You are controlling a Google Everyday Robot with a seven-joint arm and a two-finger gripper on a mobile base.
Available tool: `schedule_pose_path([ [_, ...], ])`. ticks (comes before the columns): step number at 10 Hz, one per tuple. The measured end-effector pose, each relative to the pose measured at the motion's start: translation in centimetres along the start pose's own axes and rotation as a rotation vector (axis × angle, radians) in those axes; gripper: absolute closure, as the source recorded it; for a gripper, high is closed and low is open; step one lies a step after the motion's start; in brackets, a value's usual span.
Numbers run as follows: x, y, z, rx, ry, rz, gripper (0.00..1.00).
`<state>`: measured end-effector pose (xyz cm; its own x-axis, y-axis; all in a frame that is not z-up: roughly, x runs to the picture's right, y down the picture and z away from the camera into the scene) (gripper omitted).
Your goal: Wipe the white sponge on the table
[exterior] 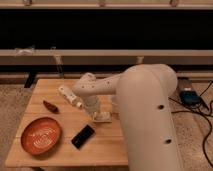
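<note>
The white sponge (103,118) lies flat on the light-wood table (60,157), right of its middle. My gripper (96,109) is directly over the sponge and pressed down at its left end. The white arm (145,100) reaches in from the right and hides the table's right side.
An orange plate (41,135) sits at the front left. A black phone-like slab (83,136) lies in front of the sponge. A slim white tube (70,96) and a small brown object (50,106) lie to the left. A blue device with cables (189,96) is on the floor at the right.
</note>
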<state>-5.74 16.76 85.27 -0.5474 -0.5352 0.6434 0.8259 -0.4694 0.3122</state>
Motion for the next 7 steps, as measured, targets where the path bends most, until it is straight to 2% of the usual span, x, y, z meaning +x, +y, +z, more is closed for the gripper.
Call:
schedule_pose_path([
  [2,0.1,0.1,0.0,-0.001,0.001,0.002,1.00],
  [5,3.2,1.1,-0.2,-0.034,0.042,-0.006,1.00],
  [7,2.9,1.0,-0.3,-0.029,0.040,-0.004,1.00],
])
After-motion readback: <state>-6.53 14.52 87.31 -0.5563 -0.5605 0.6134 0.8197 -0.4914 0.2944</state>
